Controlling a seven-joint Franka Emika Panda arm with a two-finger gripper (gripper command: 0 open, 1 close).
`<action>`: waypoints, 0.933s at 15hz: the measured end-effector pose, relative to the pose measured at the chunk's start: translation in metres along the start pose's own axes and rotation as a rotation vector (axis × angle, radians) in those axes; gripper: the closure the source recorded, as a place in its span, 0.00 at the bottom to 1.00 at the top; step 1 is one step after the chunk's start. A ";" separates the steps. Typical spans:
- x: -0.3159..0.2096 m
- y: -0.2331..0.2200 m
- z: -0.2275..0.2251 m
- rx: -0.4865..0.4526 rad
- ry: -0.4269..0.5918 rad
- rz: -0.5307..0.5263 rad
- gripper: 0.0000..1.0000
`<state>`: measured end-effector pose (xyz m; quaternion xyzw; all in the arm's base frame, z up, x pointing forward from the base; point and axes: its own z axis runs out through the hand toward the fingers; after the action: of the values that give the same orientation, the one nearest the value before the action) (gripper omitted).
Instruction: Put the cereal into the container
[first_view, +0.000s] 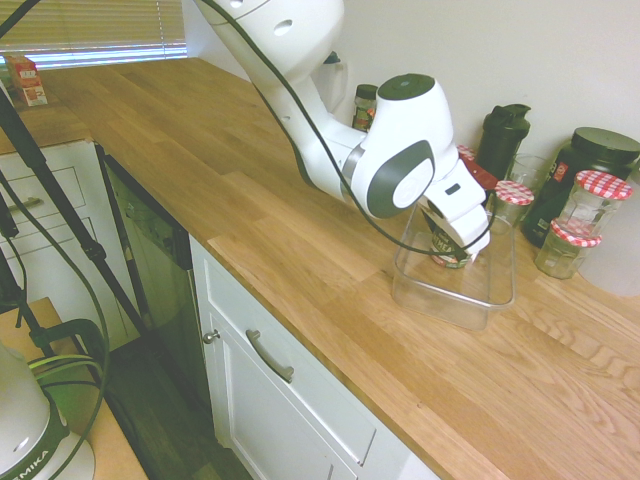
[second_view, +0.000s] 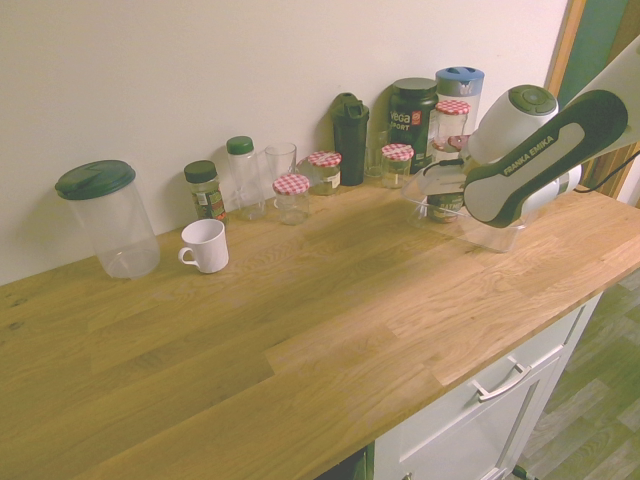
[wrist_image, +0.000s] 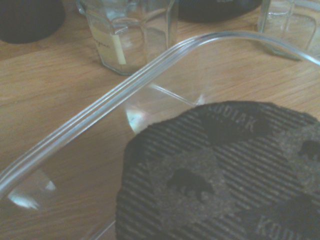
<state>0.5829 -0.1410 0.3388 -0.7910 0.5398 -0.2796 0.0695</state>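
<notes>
Cereal jar lowered into clear tub
Gripper (first_view: 458, 240) clamped on the cereal (first_view: 443, 243) (dark lid), inside the container (first_view: 452, 297) beneath it

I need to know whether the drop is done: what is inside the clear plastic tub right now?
The cereal sits within the container walls, the gripper shut on it. Its dark ribbed top fills the lower right of the wrist view. The arm hides whether its base touches the floor.
</notes>
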 end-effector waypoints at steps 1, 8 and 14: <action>0.003 -0.002 -0.001 -0.026 -0.009 0.001 0.00; 0.006 -0.006 -0.018 -0.159 -0.138 0.102 0.00; 0.019 -0.028 -0.057 -0.141 -0.161 0.126 0.00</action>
<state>0.5815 -0.1360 0.4048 -0.7785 0.5993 -0.1714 0.0740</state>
